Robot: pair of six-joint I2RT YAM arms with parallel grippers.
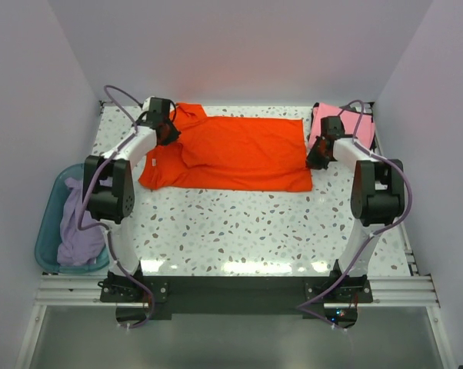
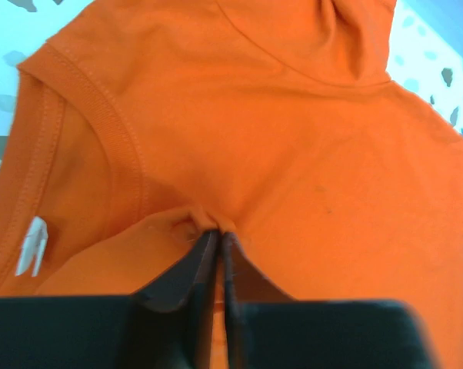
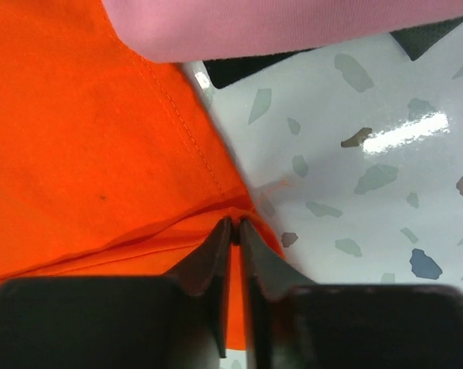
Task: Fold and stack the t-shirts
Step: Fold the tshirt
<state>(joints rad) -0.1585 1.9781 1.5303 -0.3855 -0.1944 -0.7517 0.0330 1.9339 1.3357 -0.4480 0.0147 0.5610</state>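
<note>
The bright orange-red t-shirt [image 1: 239, 154] lies spread flat across the far half of the table, collar to the left. My left gripper [image 1: 168, 131] is shut on a pinch of its cloth just below the collar [image 2: 218, 232]. My right gripper [image 1: 316, 157] is shut on the shirt's right hem edge [image 3: 235, 221], which lies low on the table. A pink t-shirt [image 1: 322, 117] lies folded at the far right corner, behind the right gripper, and its edge [image 3: 278, 27] overlaps the orange cloth [image 3: 85, 138]. The pale lavender t-shirt [image 1: 78, 231] is heaped in the basin.
A translucent teal basin [image 1: 45, 231] stands off the table's left edge beside the left arm. The speckled white tabletop [image 1: 239, 231] runs from the shirt to the arm bases. A white label [image 2: 33, 244] shows inside the collar. White walls close in on three sides.
</note>
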